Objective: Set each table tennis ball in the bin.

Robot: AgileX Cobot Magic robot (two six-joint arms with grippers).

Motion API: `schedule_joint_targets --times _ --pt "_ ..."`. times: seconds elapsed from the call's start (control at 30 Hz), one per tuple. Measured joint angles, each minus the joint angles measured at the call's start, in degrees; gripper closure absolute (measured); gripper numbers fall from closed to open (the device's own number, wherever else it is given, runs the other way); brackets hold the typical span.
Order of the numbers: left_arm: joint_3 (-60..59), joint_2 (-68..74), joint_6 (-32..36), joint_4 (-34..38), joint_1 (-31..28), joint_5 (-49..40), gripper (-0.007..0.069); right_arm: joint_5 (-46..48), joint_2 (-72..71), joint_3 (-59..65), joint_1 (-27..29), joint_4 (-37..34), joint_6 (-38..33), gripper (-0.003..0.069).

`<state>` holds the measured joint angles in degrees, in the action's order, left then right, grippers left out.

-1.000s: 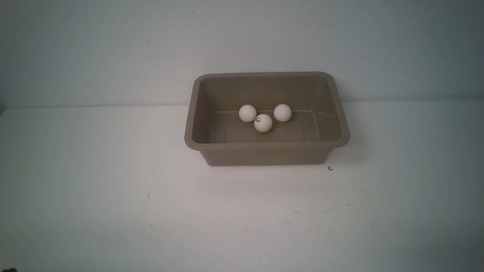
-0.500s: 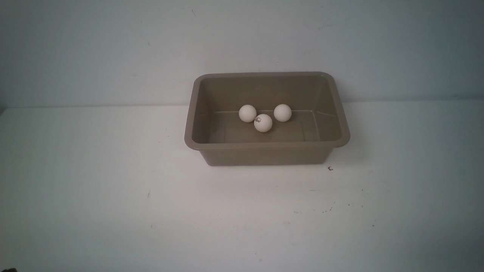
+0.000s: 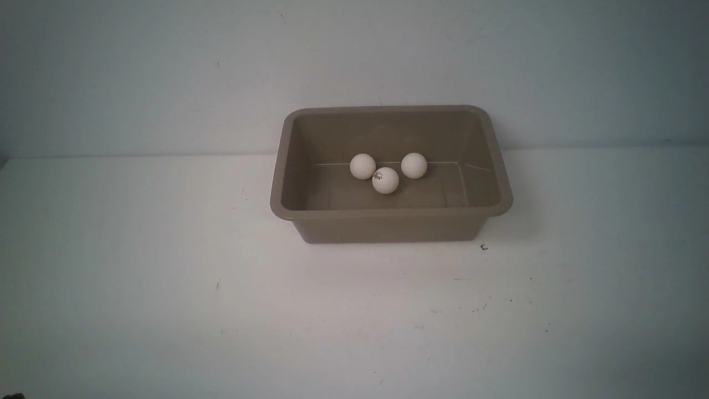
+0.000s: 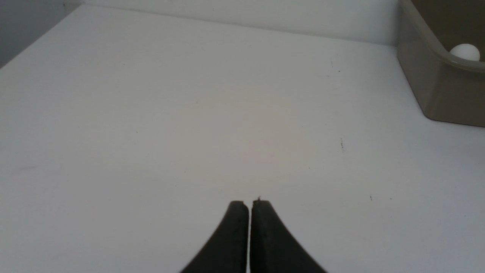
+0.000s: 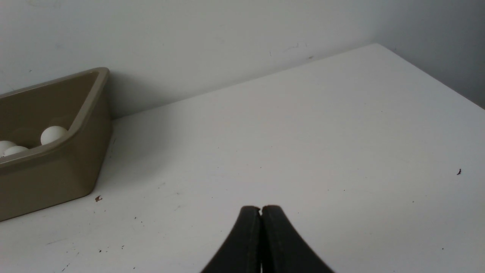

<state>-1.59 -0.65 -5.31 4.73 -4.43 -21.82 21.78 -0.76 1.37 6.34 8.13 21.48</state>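
Observation:
The taupe bin [image 3: 390, 213] stands at the back middle of the white table. Three off-white table tennis balls lie on its floor: one at the left [image 3: 363, 166], one at the right [image 3: 414, 165], and one with a dark printed mark [image 3: 385, 180] just in front of them. Neither arm shows in the front view. In the left wrist view my left gripper [image 4: 249, 203] is shut and empty above bare table, with the bin [image 4: 428, 83] off to one side. My right gripper [image 5: 260, 208] is likewise shut with nothing in it, the bin [image 5: 57, 178] well apart from it.
The white table [image 3: 166, 277] carries only small dark specks, such as one [image 3: 484, 247] near the bin's front right corner. A pale wall [image 3: 166, 72] rises right behind the bin. The table's side edges show in both wrist views.

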Motion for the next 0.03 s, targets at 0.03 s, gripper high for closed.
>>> schedule_joint_targets --times 0.03 --pt "0.0 0.0 0.0 0.0 0.0 0.0 0.0629 0.0 0.0 0.0 0.0 0.0 0.0 0.0676"
